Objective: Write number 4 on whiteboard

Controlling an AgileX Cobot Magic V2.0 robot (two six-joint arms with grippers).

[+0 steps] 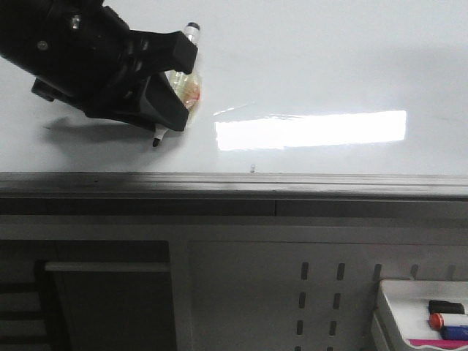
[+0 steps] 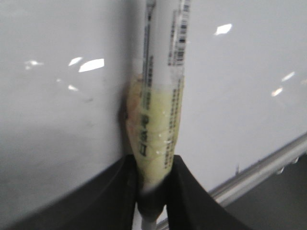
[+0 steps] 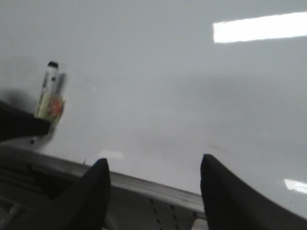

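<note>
The whiteboard (image 1: 314, 66) fills the upper half of the front view, glossy white with a grey frame along its near edge (image 1: 234, 183). My left gripper (image 1: 175, 77) is shut on a white marker (image 1: 187, 89) wrapped in yellowish tape, and the dark tip (image 1: 157, 142) points down at the board near that edge. In the left wrist view the marker (image 2: 163, 72) is pinched between the black fingers (image 2: 192, 191). My right gripper (image 3: 153, 191) is open above the board's frame, holding nothing. The number 4 is not in view on the board.
A bright glare strip (image 1: 311, 130) crosses the board, and a tiny dark speck (image 1: 252, 167) sits by the frame. Below the board is a grey perforated panel (image 1: 322, 292). A white tray (image 1: 395, 322) with markers stands at the lower right.
</note>
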